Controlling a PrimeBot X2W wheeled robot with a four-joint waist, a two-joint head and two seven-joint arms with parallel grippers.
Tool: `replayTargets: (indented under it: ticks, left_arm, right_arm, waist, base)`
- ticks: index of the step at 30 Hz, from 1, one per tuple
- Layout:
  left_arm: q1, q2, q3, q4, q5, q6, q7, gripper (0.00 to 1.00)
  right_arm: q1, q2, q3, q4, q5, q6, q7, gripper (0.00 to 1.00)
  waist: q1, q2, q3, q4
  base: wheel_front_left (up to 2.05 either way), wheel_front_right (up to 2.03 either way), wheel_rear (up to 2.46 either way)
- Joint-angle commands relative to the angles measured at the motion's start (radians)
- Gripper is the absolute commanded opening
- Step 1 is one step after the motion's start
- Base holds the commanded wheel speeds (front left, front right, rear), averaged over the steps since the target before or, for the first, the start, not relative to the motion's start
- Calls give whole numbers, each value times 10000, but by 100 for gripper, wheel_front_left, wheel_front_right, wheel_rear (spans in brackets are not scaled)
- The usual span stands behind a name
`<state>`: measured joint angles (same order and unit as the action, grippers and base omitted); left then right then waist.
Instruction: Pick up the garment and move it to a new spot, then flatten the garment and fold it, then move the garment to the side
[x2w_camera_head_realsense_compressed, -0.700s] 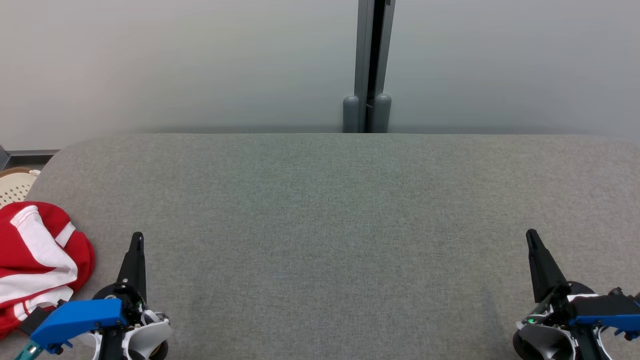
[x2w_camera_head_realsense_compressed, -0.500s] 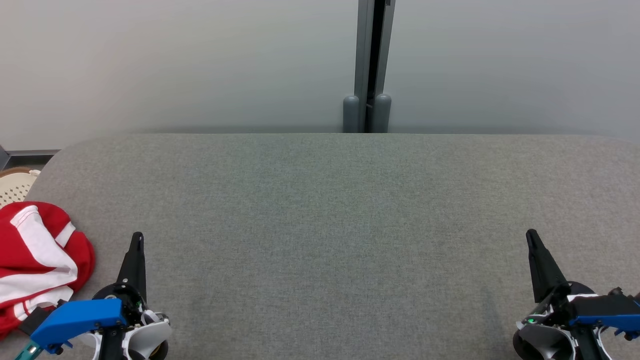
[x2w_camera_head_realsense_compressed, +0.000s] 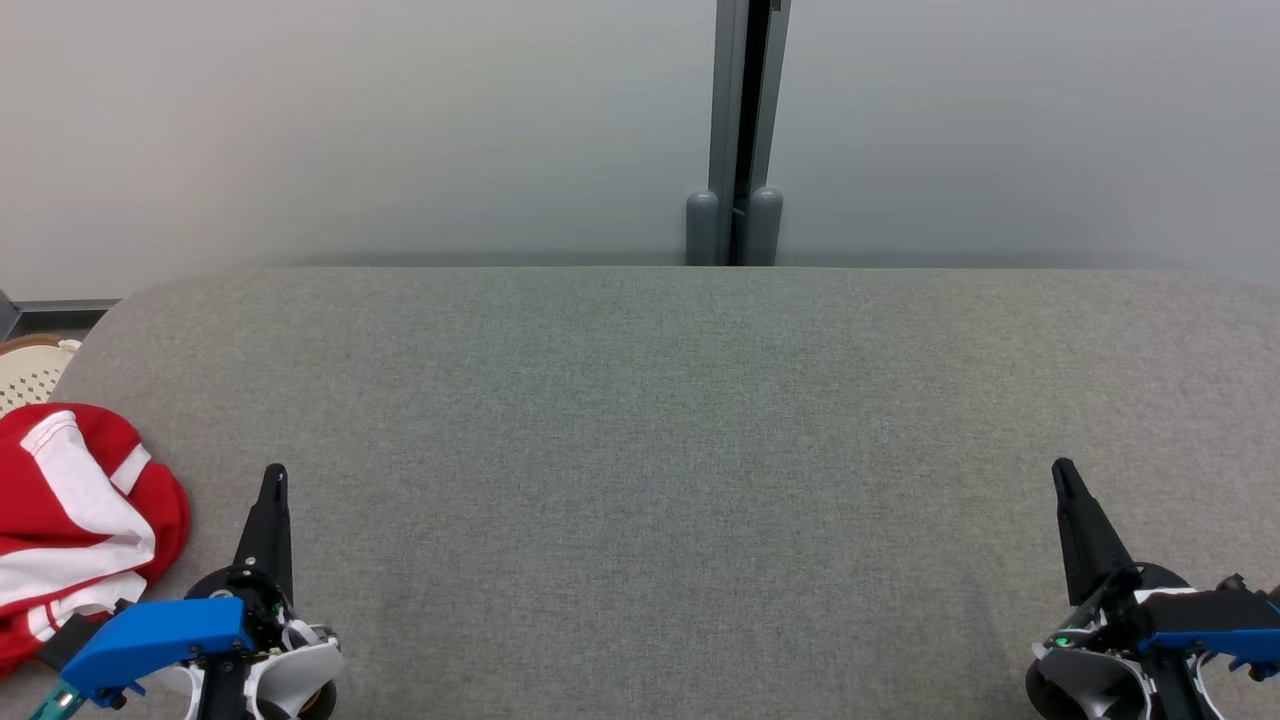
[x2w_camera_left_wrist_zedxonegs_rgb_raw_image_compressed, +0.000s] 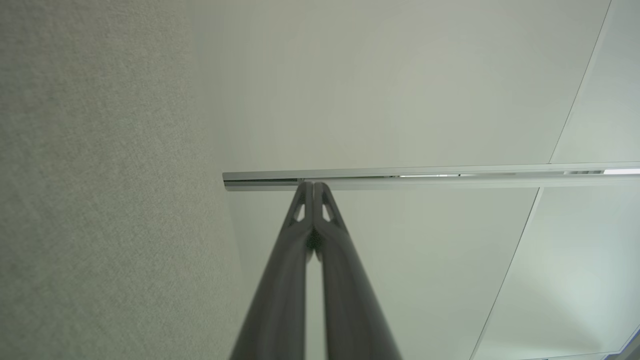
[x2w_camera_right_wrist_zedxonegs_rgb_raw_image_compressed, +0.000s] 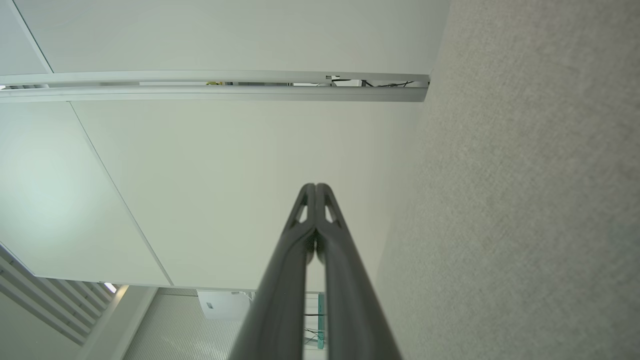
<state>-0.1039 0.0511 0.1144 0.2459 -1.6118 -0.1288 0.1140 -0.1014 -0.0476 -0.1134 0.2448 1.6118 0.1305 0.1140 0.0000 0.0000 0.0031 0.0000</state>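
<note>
The garment (x2w_camera_head_realsense_compressed: 70, 525), red with white stripes, lies crumpled at the left edge of the grey table (x2w_camera_head_realsense_compressed: 660, 450) in the head view. My left gripper (x2w_camera_head_realsense_compressed: 274, 475) rests just right of it, shut and empty, fingers pointing away from me. At the lower right my right gripper (x2w_camera_head_realsense_compressed: 1062, 470) is likewise shut and empty. In the left wrist view my left gripper (x2w_camera_left_wrist_zedxonegs_rgb_raw_image_compressed: 313, 184) has its fingertips pressed together. The right wrist view shows my right gripper (x2w_camera_right_wrist_zedxonegs_rgb_raw_image_compressed: 316, 185) the same way, nothing between its tips.
A pale wall with a grey vertical post (x2w_camera_head_realsense_compressed: 735, 130) stands behind the table's far edge. A cream perforated basket (x2w_camera_head_realsense_compressed: 30, 370) peeks in beyond the table's left edge. The grey surface stretches wide between the two grippers.
</note>
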Motion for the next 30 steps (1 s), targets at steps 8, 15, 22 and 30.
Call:
replayTargets:
  ticks: [8, 15, 22, 30]
  left_arm:
    - [-96, -17, 10, -45, -25, -40, 34, 0]
    - [-96, -17, 10, -45, -25, -40, 34, 0]
    - [202, 2, -41, 186, 145, 1, -175, 100]
    - [183, 149, -204, 205, 1451, -2, -595, 100]
  right_arm:
    - [-132, -49, -19, -29, 26, 4, 33, 0]
    - [-132, -49, -20, -29, 26, 4, 33, 0]
    - [151, 6, 161, 177, -202, -7, -184, 100]
    - [79, -78, 332, 242, -1495, -5, -593, 100]
  waist:
    - [0, 0, 0, 0]
    - [0, 0, 0, 0]
    - [0, 0, 10, 3]
    - [0, 0, 32, 6]
  base:
    - [0, 0, 0]
    - [0, 0, 0]
    - [0, 0, 0]
    - [0, 0, 0]
